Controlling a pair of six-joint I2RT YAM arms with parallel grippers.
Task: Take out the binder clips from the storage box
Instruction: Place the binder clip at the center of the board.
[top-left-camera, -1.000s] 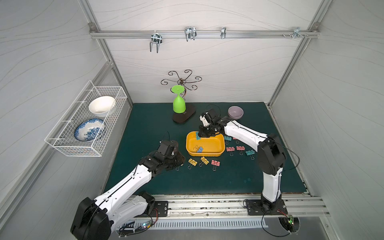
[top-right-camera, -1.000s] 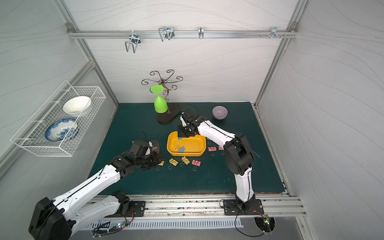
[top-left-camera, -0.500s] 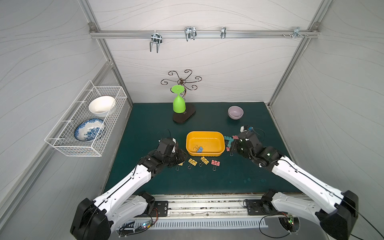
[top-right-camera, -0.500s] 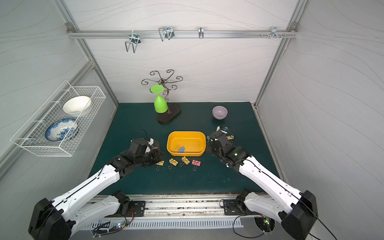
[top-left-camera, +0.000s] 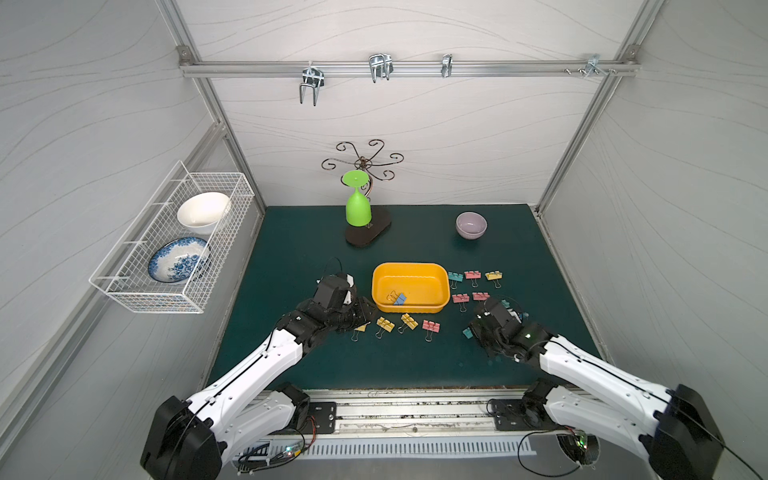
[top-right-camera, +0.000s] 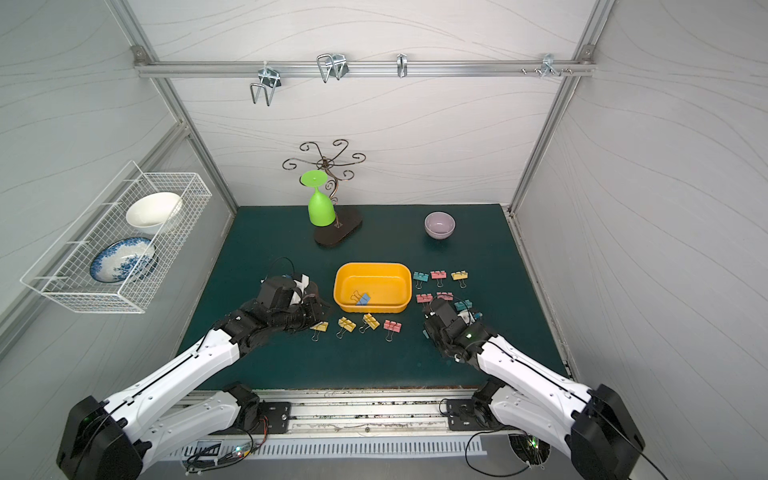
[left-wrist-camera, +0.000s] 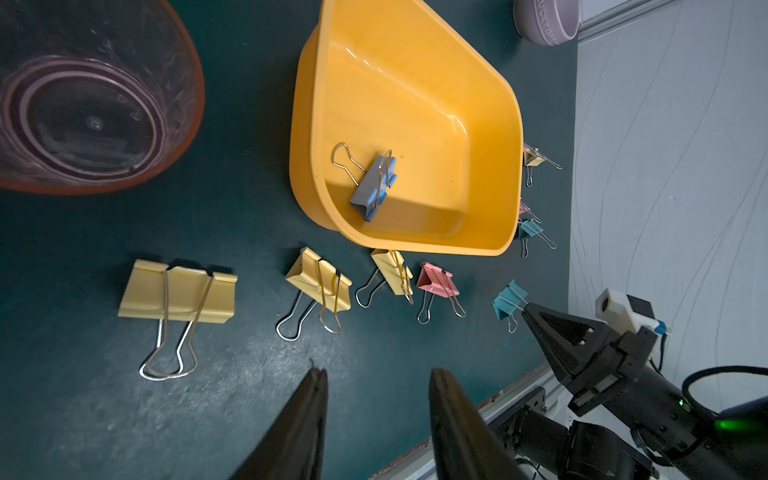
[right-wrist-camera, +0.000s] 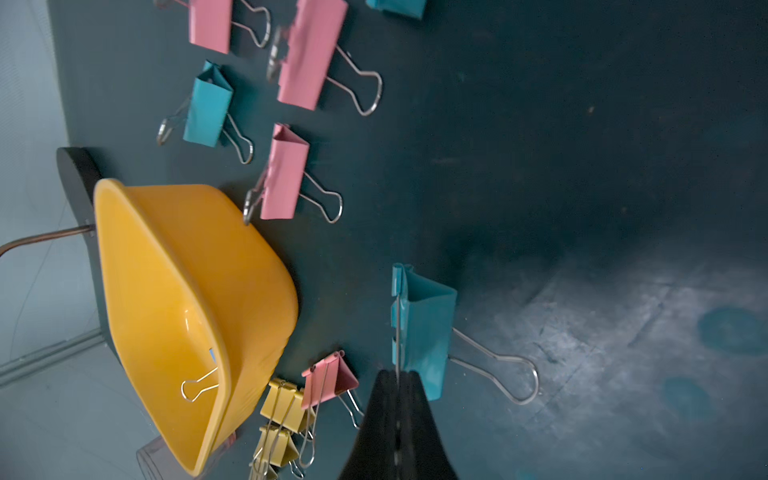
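Observation:
The yellow-orange storage box (top-left-camera: 415, 267) (top-right-camera: 374, 266) sits mid-mat with one blue binder clip (top-left-camera: 399, 299) (left-wrist-camera: 372, 192) lying in it. Several pastel binder clips lie on the mat: a row along the box's front (top-left-camera: 408, 321) and a group on its right (top-left-camera: 473, 274). At the front right my right gripper (right-wrist-camera: 397, 374) (top-left-camera: 473, 330) is shut on the wire handle of a teal binder clip (right-wrist-camera: 424, 328) (left-wrist-camera: 505, 305), low over the mat. My left gripper (left-wrist-camera: 378, 374) (top-left-camera: 365, 316) stands open and empty near the box's front left corner, beside a yellow clip (left-wrist-camera: 178, 291).
A clear tumbler (left-wrist-camera: 83, 104) stands left of the box, hidden under my left wrist in both top views. At the back are a green goblet (top-left-camera: 357, 208) on a dark rack base (top-left-camera: 370, 235) and a lilac bowl (top-left-camera: 471, 225). A wire basket (top-left-camera: 124, 291) with two bowls hangs on the left wall.
My right arm has swung from the box's back edge round to the front right, bringing a teal clip down near the mat. The left arm has barely moved.

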